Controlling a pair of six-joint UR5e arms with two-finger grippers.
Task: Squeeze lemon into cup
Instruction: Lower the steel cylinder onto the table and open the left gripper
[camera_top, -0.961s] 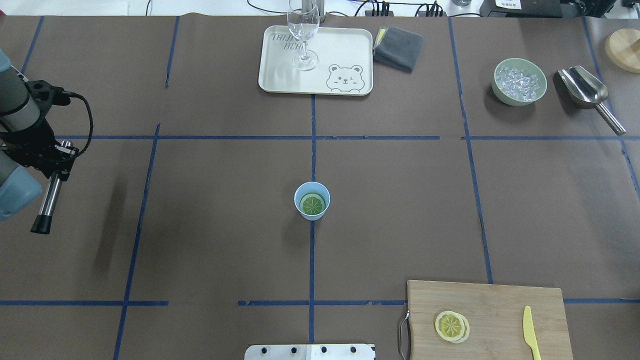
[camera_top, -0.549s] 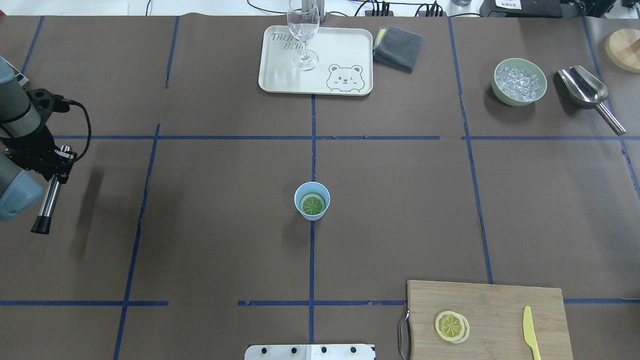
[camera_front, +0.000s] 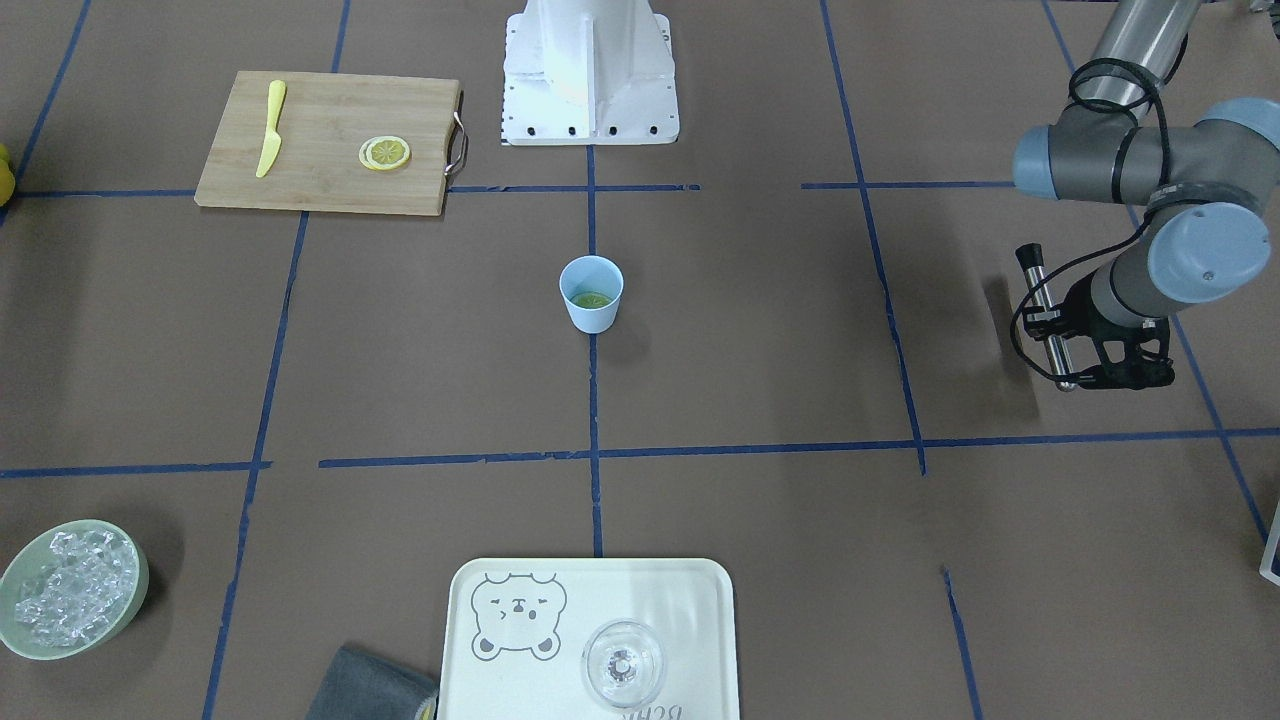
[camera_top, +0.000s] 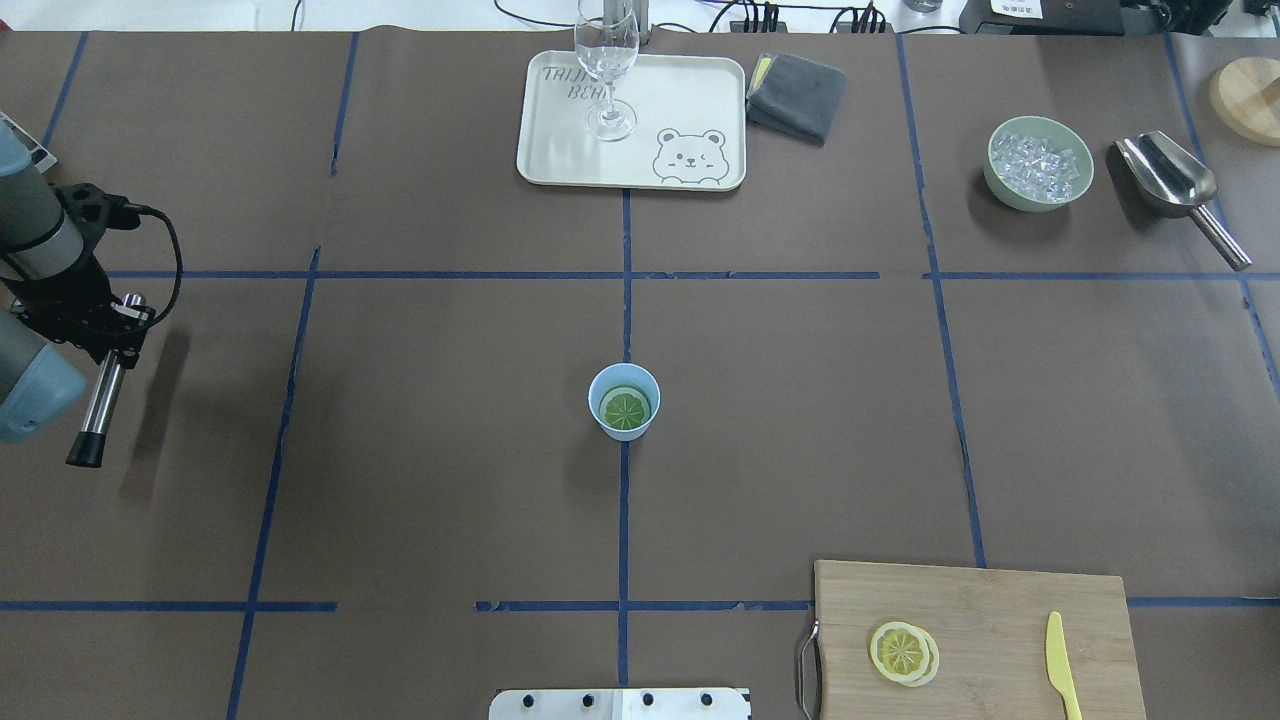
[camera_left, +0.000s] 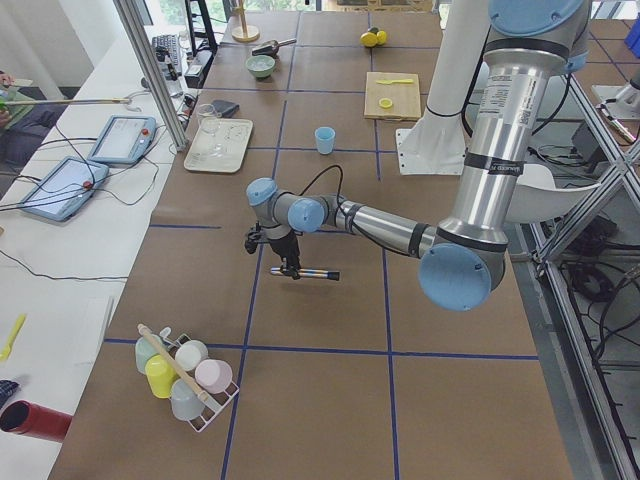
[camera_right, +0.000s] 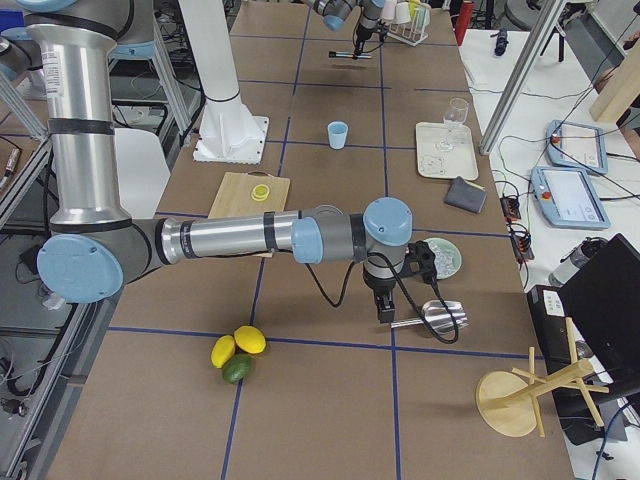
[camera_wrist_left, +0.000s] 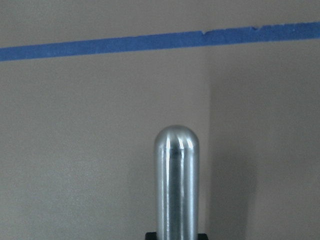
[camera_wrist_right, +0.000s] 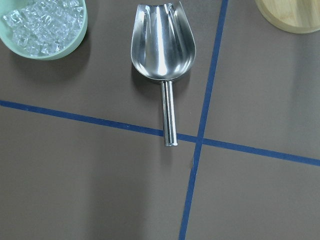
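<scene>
Round yellow-green lemon piece (camera_top: 626, 408) in light-blue plastic cup (camera_top: 594, 392), far from left claw (camera_top: 118, 322) (clamping steel rod (camera_top: 100, 400)) | we judge soft, slippery; pinch rind | right claw (camera_right: 385, 311): cannot tell

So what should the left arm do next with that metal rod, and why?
Probably lower the left gripper and set the metal rod down on the table. The lemon already lies inside the cup, while the rod is held level, far out to the robot's left.
</scene>
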